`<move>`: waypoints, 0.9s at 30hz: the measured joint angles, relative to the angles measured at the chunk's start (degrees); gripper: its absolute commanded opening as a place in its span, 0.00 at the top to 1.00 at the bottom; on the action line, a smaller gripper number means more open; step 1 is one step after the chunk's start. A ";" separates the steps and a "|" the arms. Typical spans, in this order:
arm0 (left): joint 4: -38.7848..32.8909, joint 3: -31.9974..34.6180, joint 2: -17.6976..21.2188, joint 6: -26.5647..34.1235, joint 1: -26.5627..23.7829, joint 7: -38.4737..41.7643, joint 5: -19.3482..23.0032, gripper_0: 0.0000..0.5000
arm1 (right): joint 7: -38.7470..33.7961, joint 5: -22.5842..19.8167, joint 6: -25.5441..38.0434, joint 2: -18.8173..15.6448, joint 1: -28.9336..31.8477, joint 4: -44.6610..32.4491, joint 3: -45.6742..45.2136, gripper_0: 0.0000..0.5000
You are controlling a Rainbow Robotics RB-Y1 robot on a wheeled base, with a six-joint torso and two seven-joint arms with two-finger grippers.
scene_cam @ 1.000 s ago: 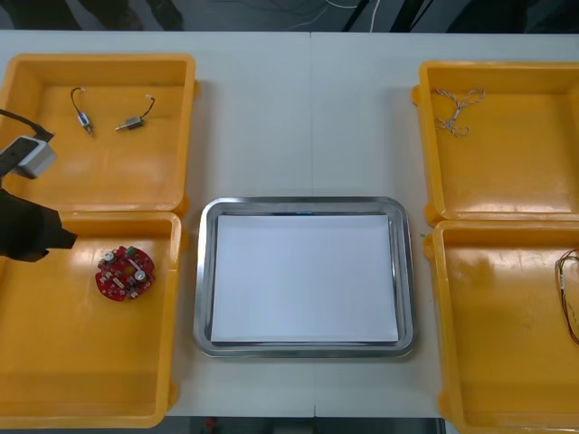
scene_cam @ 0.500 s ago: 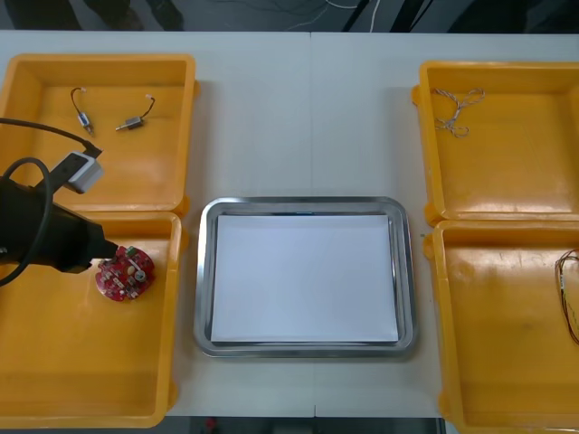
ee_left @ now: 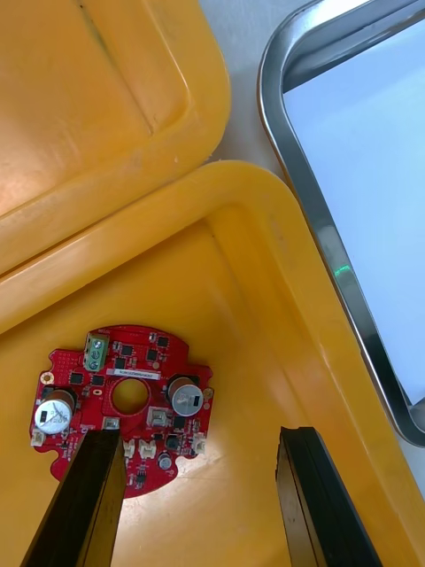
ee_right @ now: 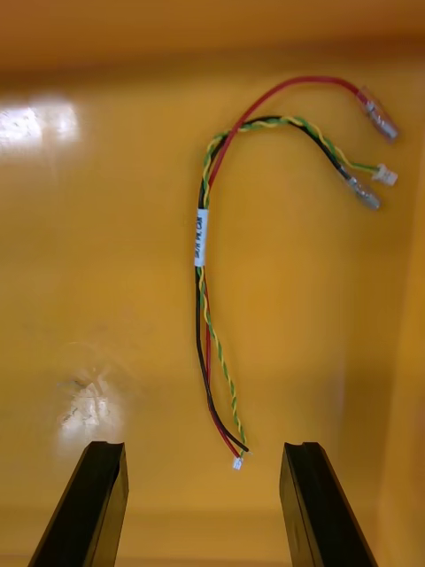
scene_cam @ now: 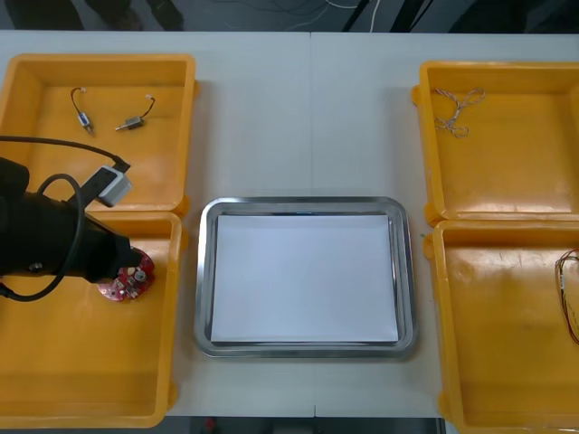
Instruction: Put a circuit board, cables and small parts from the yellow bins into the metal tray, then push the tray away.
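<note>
A round red circuit board [scene_cam: 128,284] [ee_left: 124,403] lies in the near-left yellow bin [scene_cam: 63,380]. My left gripper [scene_cam: 134,266] [ee_left: 199,500] hovers open over the board's edge; one finger [ee_left: 88,496] stands above the board, the other [ee_left: 310,496] over bare bin floor. The metal tray [scene_cam: 305,205] [ee_left: 305,186], white inside, sits between the bins with nothing in it. My right gripper [ee_right: 204,505] is open just short of the end of a red and yellow cable [ee_right: 208,266] in the near-right bin [scene_cam: 498,362].
Two small metal parts [scene_cam: 83,122] [scene_cam: 134,123] lie in the far-left bin [scene_cam: 181,117]. A twisted blue and white cable [scene_cam: 455,110] lies in the far-right bin [scene_cam: 507,181]. The red and yellow cable [scene_cam: 568,294] shows at the right edge.
My left arm has swung in from the left edge, rightward over the near-left bin, until it partly covers the circuit board. My right gripper has moved down toward the cable. Nothing else has moved.
</note>
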 measured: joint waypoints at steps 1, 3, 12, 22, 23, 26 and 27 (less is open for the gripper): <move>0.00 -0.35 0.02 -0.30 0.00 -0.01 -0.49 0.00 | 0.00 0.01 -0.02 0.00 0.00 0.36 0.13 0.00; 0.00 -1.05 0.08 -0.89 0.00 -0.05 -1.43 0.00 | 0.01 0.03 -0.39 0.00 0.02 1.11 0.42 0.00; 0.01 -4.11 0.55 -2.66 0.00 -1.99 -5.22 0.00 | 0.05 0.53 -4.08 0.00 0.95 3.32 3.09 0.00; 2.81 -8.31 0.98 -9.35 0.00 -1.99 -7.47 0.00 | 0.54 1.79 -6.85 -0.01 1.10 5.61 4.65 0.00; 3.02 -8.71 0.98 -9.72 0.00 -1.99 -7.99 0.00 | 0.91 1.91 -7.62 -0.01 1.10 6.07 4.85 0.00; 3.25 -9.49 0.99 -10.89 0.01 -1.99 -9.03 0.00 | 2.58 2.36 -9.26 -0.02 1.11 7.32 5.66 0.00; 3.27 -9.57 0.99 -11.37 0.01 -1.99 -9.20 0.00 | 2.66 2.44 -9.27 -0.02 1.12 7.45 5.85 0.00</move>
